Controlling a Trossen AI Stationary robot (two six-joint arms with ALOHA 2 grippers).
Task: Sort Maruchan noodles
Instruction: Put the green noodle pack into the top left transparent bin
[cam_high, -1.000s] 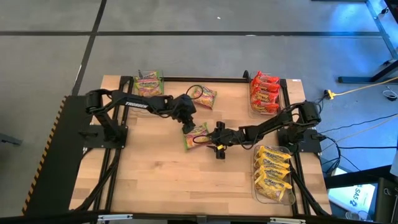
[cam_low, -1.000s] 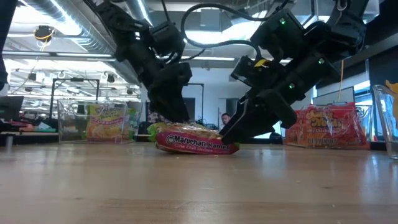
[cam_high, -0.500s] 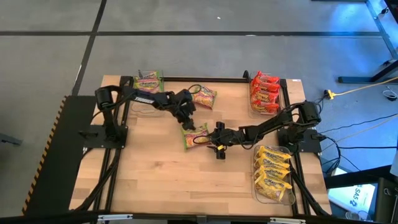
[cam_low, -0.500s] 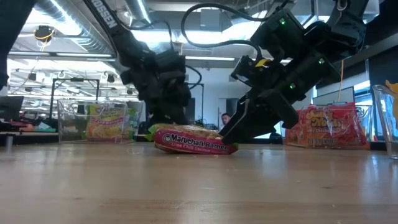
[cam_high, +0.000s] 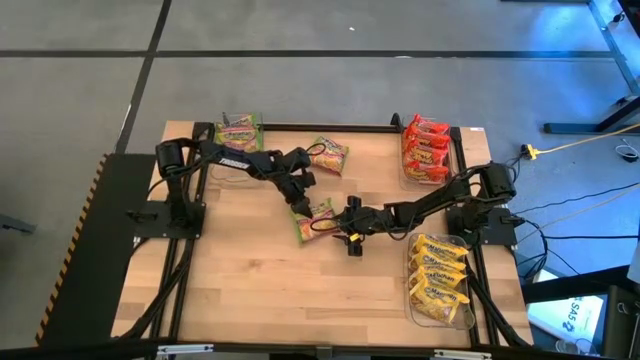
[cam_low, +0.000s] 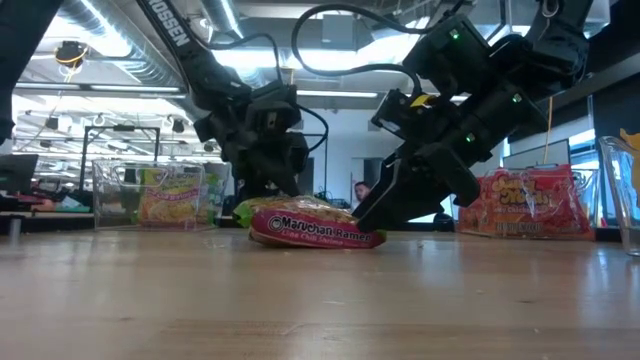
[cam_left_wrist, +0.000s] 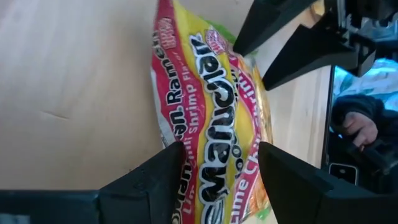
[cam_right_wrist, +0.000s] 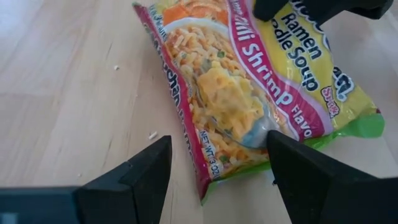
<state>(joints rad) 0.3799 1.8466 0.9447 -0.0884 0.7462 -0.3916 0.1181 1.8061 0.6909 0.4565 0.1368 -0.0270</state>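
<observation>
A green-pink noodle packet (cam_high: 316, 220) lies mid-surface (cam_high: 240, 280). The left pincer (cam_high: 298, 196) and right pincer (cam_high: 338, 224) stand spread at opposite ends of the packet, neither gripping. In the low view, the right fingertip is in sight at the edge of the packet.

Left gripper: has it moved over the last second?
Yes. The left gripper slid from the far packet side down to the centre packet.
</observation>
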